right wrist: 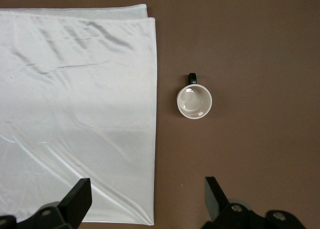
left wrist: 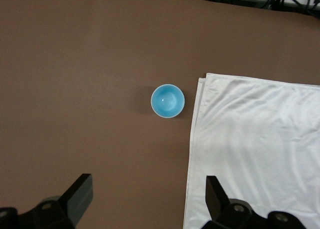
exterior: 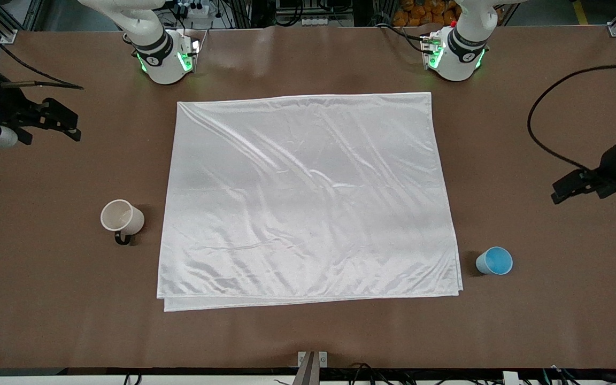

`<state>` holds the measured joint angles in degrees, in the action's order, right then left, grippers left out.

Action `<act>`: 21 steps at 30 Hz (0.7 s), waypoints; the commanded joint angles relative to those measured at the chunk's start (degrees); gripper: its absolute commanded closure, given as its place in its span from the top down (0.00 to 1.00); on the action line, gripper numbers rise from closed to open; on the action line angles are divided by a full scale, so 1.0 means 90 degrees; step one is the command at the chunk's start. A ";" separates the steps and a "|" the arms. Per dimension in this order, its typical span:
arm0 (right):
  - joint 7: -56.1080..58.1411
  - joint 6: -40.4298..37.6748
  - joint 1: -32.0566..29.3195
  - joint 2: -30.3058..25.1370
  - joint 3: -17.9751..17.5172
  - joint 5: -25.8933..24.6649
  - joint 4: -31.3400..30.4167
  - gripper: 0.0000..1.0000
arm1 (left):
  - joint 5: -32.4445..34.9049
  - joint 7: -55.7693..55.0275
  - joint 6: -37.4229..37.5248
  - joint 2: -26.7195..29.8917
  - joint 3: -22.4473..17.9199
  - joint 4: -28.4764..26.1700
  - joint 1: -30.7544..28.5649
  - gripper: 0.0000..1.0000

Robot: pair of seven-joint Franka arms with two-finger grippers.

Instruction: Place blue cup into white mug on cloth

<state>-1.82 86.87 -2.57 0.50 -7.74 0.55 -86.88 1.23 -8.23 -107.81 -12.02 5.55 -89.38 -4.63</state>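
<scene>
Blue cup [left wrist: 168,101] under left pincer [left wrist: 147,191]

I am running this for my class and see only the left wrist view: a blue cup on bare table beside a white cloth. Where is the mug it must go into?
Observer: The white mug stands upright on bare table, off the cloth, toward the right arm's end.
Operator: Which way does its handle point?
Observer: Its black handle faces the front camera.
Operator: Anything in it?
Observer: The right wrist view shows it empty.
Operator: Is the right claw near it?
Observer: The right claw is open, over bare table at that end, holding nothing.
</scene>
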 commanded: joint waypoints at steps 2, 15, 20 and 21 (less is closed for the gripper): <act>0.0055 -0.0023 -0.0026 0.0217 0.0010 -0.0081 -0.0083 1.00 | 0.0293 0.0104 -0.0568 -0.0793 0.0018 0.0098 -0.0081 1.00; 0.0055 0.0123 -0.0339 0.0871 0.0020 -0.0013 -0.0083 1.00 | 0.0479 0.0104 -0.2053 -0.2463 0.0018 0.0088 -0.0296 1.00; 0.0113 0.0289 -0.0495 0.1222 0.0020 -0.0003 -0.0093 1.00 | 0.0595 0.0065 -0.2220 -0.2766 0.0018 0.0107 -0.0218 1.00; 0.0143 0.0328 -0.0515 0.1272 0.0020 -0.0003 -0.0093 1.00 | 0.0644 0.0046 -0.2220 -0.2805 0.0018 0.0136 -0.0218 1.00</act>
<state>-1.74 88.76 -5.61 9.07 -7.24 0.52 -88.37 4.40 -7.83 -127.44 -35.23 5.34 -89.84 -6.68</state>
